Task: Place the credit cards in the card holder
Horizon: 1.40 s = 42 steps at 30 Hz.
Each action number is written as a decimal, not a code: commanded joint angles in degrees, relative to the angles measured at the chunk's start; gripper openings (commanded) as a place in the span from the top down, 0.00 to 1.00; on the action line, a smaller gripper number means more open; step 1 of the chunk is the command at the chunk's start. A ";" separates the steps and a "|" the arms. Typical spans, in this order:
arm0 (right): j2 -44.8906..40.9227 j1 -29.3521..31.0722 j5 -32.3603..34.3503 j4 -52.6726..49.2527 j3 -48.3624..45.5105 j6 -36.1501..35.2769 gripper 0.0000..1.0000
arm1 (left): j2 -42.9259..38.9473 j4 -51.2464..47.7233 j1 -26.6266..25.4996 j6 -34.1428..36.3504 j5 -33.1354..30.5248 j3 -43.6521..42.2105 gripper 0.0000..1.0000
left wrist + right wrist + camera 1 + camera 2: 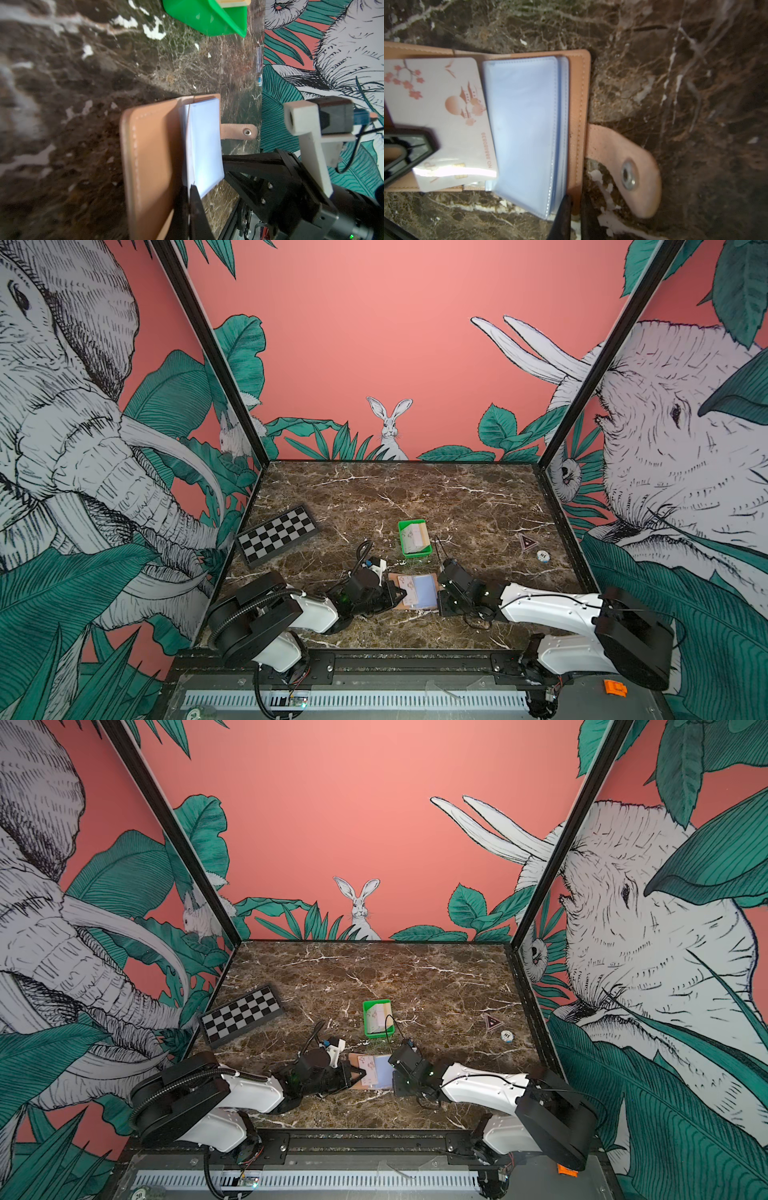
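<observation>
Step in hand: loading a card into the holder [426, 591], which lies open on the worktop [415, 497] at lower centre in both top views, between the two arms. Left pincer [189, 194] is together on a card [440, 108] with a blossom print. It is held tilted over the holder's left half at the left of the right wrist view, its long edge against the stack of bluish sleeves [525, 124] but not inside one as far as I can see. Right pincer [574, 216] looks nipped on the holder's right cover edge at the bottom of that view, a finger either side of the tan cover, pinning it; can't tell if it also catches a sleeve. The other cards [413, 537] sit in the green tray [417, 554] just above the holder in a top view. My read: early in the task, this card not yet seated. Next move needs the card's leading edge lined up with a sleeve mouth — which side it opens isn't clear from here — then slid in while the right arm pins the holder. Sleeves look floppy and lie flat, so the edge may ride over the top; the tilt should help.
</observation>
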 commanded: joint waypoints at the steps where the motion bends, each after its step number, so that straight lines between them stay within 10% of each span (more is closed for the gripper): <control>1: 0.73 0.51 0.78 -0.01 -0.57 0.16 0.88 | 0.81 0.18 -0.19 -1.04 0.85 -0.74 1.00; 42: 1.22 0.80 1.48 -1.23 -0.01 -0.33 0.90 | 6.95 -4.99 0.43 0.76 5.21 3.82 0.97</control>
